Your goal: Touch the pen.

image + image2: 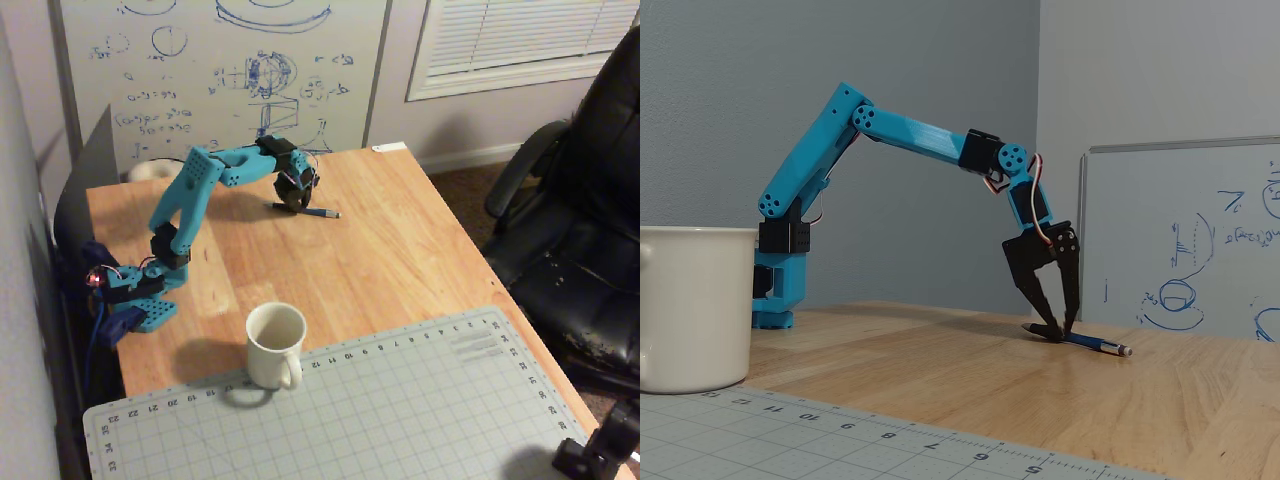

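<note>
- gripper (1060, 333) nearly closed, tips down on the pen's (1090, 344) left end in the fixed view
- pen looks light, stiff, rolls easy, so pinch mid-barrel

Your arm (910, 135) has bright teal printed links, black servo blocks, a black two-finger gripper (1060, 328), red-white wires at the wrist, perforated teal base (140, 305).

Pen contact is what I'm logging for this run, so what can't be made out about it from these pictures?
- Overhead view: the gripper covers part of the pen's left half; contact is hidden and too small.
- Fixed view: the fingertips sit down at the pen, but whether they touch it or straddle it cannot be told from side-on.
- Mug: cut off by the left edge.
</note>
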